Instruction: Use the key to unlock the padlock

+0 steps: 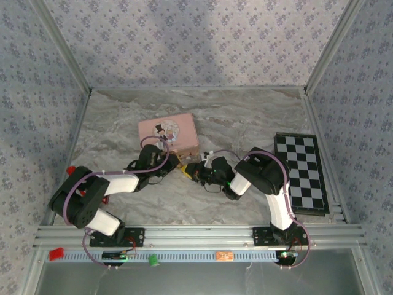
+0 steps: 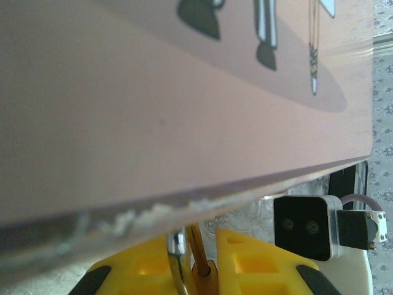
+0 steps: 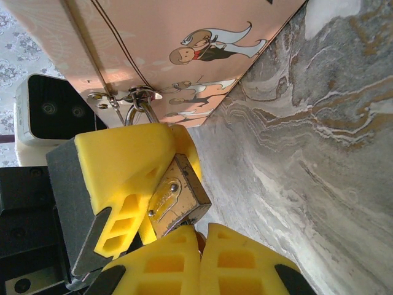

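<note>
Top and wrist views. The tin [image 1: 167, 130] is lying just left of the bench's [image 1: 245, 117] middle; the padlock [image 3: 178, 200] is sitting at the tin's near side, its shackle [image 3: 136, 114] passing through the tin's hasp [image 3: 107, 99]; the left gripper [image 2: 196, 267] is clamping the padlock between its yellow fingers [image 3: 123, 166]; the right gripper [image 3: 199, 252] is holding its fingers closed against the padlock's base, and what, if anything, they are pinching cannot be told; a chessboard [image 1: 301, 172] is lying along the bench's right edge.
</note>
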Robot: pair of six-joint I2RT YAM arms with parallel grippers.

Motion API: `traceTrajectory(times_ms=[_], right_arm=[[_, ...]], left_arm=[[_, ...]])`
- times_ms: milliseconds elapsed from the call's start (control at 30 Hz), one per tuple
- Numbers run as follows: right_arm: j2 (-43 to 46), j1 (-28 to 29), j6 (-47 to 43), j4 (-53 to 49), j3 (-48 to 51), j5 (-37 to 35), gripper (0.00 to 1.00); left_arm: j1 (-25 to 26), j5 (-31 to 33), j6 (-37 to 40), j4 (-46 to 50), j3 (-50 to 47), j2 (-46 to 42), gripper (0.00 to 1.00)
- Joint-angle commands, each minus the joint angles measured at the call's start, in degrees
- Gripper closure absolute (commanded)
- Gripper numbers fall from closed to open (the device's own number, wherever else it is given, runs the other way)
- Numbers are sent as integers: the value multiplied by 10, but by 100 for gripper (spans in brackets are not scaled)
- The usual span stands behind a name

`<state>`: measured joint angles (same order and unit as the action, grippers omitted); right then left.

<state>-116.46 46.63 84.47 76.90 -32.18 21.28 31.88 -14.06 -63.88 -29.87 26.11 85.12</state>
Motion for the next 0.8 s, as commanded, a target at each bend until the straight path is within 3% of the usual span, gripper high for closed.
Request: traceTrajectory(times_ms=[0, 767], right_arm=[[6, 6, -17, 29, -21, -4, 100], [-3, 2, -19, 29, -35, 9, 100]], left_arm=[[30, -95, -49, -27, 2, 10, 92], [35, -97, -55, -51, -6, 30, 93]])
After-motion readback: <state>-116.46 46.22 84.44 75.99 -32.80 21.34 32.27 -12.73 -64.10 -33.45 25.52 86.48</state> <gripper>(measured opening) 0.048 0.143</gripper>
